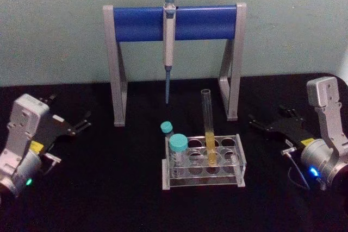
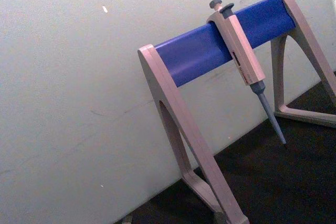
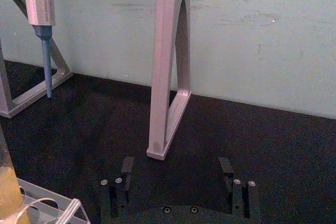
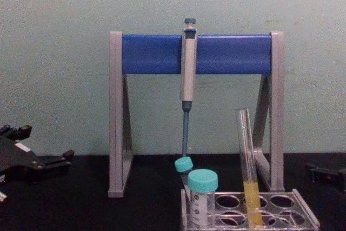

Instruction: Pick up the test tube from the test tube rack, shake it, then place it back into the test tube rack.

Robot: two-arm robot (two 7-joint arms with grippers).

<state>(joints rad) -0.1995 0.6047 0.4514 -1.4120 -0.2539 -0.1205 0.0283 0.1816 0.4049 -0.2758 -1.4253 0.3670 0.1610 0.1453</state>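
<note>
The test tube (image 1: 208, 126), long clear glass with yellow liquid in its lower part, stands upright in a back-row hole of the test tube rack (image 1: 238, 161) at mid-table. In the chest view the test tube (image 4: 247, 171) rises well above the test tube rack (image 4: 303, 209). My left gripper (image 1: 69, 111) rests open at the far left of the table, well away from the rack. At the right, my right gripper (image 1: 270, 115) is open and empty and points toward the stand's right leg. In the right wrist view my right gripper (image 3: 177, 169) has its fingers spread wide, and the test tube (image 3: 8, 187) shows at the edge.
Two teal-capped tubes (image 1: 178, 148) stand in the rack's left end. Behind the rack, a tall grey stand with a blue crossbar (image 1: 136, 23) holds a hanging pipette (image 1: 169, 47). Its legs (image 1: 231, 88) stand close behind the rack. Black tabletop lies on both sides.
</note>
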